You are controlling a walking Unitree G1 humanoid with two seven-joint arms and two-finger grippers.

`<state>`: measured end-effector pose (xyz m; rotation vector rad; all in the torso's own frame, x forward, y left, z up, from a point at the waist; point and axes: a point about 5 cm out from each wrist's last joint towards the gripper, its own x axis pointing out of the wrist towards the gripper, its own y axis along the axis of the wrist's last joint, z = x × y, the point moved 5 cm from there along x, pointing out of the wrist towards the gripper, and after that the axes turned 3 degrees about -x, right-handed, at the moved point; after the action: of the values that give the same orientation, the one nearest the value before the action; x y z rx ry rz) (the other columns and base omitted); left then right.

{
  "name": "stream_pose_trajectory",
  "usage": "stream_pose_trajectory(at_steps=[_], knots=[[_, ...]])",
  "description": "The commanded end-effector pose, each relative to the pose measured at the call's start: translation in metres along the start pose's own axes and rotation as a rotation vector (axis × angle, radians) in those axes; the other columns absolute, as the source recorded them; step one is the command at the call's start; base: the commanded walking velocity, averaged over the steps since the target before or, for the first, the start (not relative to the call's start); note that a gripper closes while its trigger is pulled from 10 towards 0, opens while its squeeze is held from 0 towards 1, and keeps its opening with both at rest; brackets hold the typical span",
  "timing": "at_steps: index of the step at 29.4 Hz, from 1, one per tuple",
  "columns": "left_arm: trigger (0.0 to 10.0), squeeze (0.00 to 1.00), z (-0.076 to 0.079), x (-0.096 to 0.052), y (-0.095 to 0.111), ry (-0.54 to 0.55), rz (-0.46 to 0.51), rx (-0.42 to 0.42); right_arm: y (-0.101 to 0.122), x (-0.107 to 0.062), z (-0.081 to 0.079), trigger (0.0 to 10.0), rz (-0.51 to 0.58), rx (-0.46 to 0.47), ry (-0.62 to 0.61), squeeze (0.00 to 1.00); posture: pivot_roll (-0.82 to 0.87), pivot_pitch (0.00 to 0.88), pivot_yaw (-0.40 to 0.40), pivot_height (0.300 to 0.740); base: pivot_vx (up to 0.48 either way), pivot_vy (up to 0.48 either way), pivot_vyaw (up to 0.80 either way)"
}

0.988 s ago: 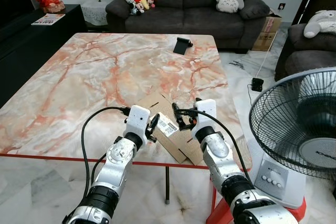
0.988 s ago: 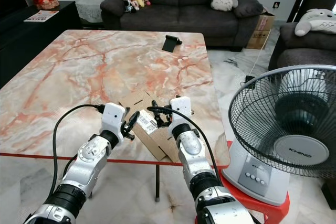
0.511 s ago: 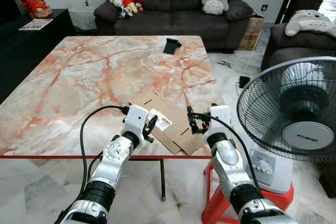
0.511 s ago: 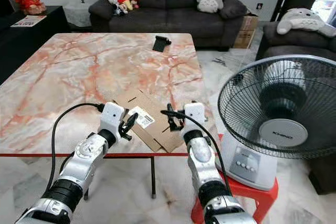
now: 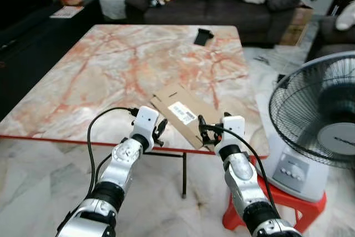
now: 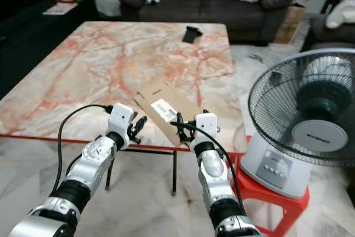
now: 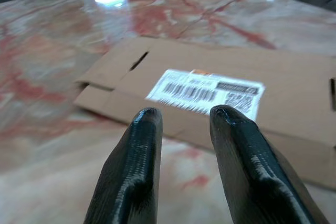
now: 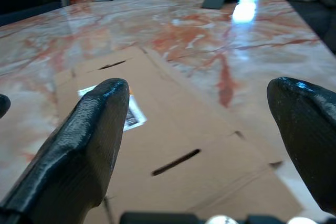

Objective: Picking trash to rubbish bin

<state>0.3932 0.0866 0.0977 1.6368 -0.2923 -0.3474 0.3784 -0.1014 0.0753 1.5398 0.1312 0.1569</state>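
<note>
A flattened brown cardboard box [image 5: 186, 116] with a white barcode label [image 5: 182, 114] lies on the marble table [image 5: 111, 70], its near corner at the table's front edge. My left gripper [image 5: 161, 129] hovers at that edge just left of the cardboard, empty, its fingers a narrow gap apart [image 7: 184, 114]. My right gripper [image 5: 206, 131] is at the cardboard's near corner, open wide [image 8: 199, 93], with the sheet lying ahead between its fingers [image 8: 100, 129] and nothing held.
A large standing fan [image 5: 319, 120] sits on a red stool [image 5: 291, 206] close to my right arm. A black phone stand [image 5: 203, 36] is at the table's far side. Behind it is a dark sofa [image 5: 222, 9] with plush toys; a black cabinet [image 5: 28, 31] runs along the left.
The camera has swung and pulled back from the table. Both grippers have drawn back from over the cardboard to the table's front edge. The cardboard stays flat on the table.
</note>
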Motion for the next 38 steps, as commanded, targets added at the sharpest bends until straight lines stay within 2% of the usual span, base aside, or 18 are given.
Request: stream_pose_trajectory(at_steps=[1, 5, 8, 10, 17, 20, 25, 30, 31, 34, 36, 38], knots=[[10.0, 0.0, -0.005, -0.002, 0.006, 0.019, 0.033, 0.005, 0.013, 0.009, -0.007, 10.0, 0.026, -0.007, 0.02, 0.0, 0.03, 0.026, 0.026, 0.74, 0.0, 0.0, 0.0], [10.0, 0.0, -0.005, -0.008, 0.007, 0.032, 0.05, 0.014, 0.017, 0.015, -0.011, 10.0, 0.024, -0.013, 0.035, 0.0, 0.03, 0.024, 0.026, 0.74, 0.0, 0.0, 0.0], [10.0, 0.0, -0.02, -0.018, 0.012, 0.121, 0.103, 0.025, 0.021, 0.023, -0.02, 10.0, 0.0, -0.022, 0.073, 0.0, 0.04, 0.019, 0.026, 0.74, 0.0, 0.0, 0.0], [10.0, 0.0, -0.028, -0.025, 0.016, 0.164, 0.125, 0.031, 0.024, 0.028, -0.033, 10.0, -0.017, -0.053, 0.129, 0.0, 0.05, 0.013, 0.025, 0.74, 0.0, 0.0, 0.0], [10.0, 0.0, -0.044, -0.038, 0.027, 0.219, 0.154, 0.042, 0.018, 0.031, -0.05, 10.0, -0.07, -0.087, 0.176, 0.0, 0.07, 0.0, 0.022, 0.74, 0.0, 0.0, 0.0], [10.0, 0.0, -0.046, -0.043, 0.029, 0.224, 0.155, 0.047, 0.012, 0.032, -0.058, 10.0, -0.118, -0.099, 0.196, 0.0, 0.1, 0.0, 0.013, 0.74, 0.0, 0.0, 0.0], [10.0, 0.0, -0.04, -0.046, 0.028, 0.207, 0.136, 0.041, 0.005, 0.032, -0.069, 10.0, -0.177, -0.079, 0.213, 0.0, 0.11, 0.011, 0.009, 0.74, 0.0, 0.0, 0.0], [10.0, 0.0, -0.029, -0.044, 0.031, 0.17, 0.131, 0.015, -0.016, 0.026, -0.06, 10.0, -0.299, -0.029, 0.157, 0.0, 0.1, 0.024, 0.015, 0.74, 0.0, 0.0, 0.0], [10.0, 0.0, -0.025, -0.043, 0.031, 0.155, 0.125, 0.007, -0.024, 0.023, -0.054, 10.0, -0.337, -0.004, 0.13, 0.0, 0.1, 0.028, 0.017, 0.74, 0.0, 0.0, 0.0], [10.0, 0.0, -0.019, -0.042, 0.033, 0.137, 0.121, -0.018, -0.036, 0.017, -0.045, 10.0, -0.389, 0.026, 0.092, 0.0, 0.1, 0.031, 0.02, 0.74, 0.0, 0.0, 0.0], [10.0, 0.0, -0.019, -0.042, 0.033, 0.136, 0.12, -0.02, -0.037, 0.017, -0.044, 10.0, -0.391, 0.028, 0.09, 0.0, 0.1, 0.031, 0.02, 0.74, 0.0, 0.0, 0.0], [10.0, 0.0, -0.015, -0.041, 0.034, 0.116, 0.112, -0.047, -0.047, 0.011, -0.037, 10.0, -0.43, 0.075, 0.062, 0.0, 0.1, 0.033, 0.028, 0.74, 0.0, 0.0, 0.0]])
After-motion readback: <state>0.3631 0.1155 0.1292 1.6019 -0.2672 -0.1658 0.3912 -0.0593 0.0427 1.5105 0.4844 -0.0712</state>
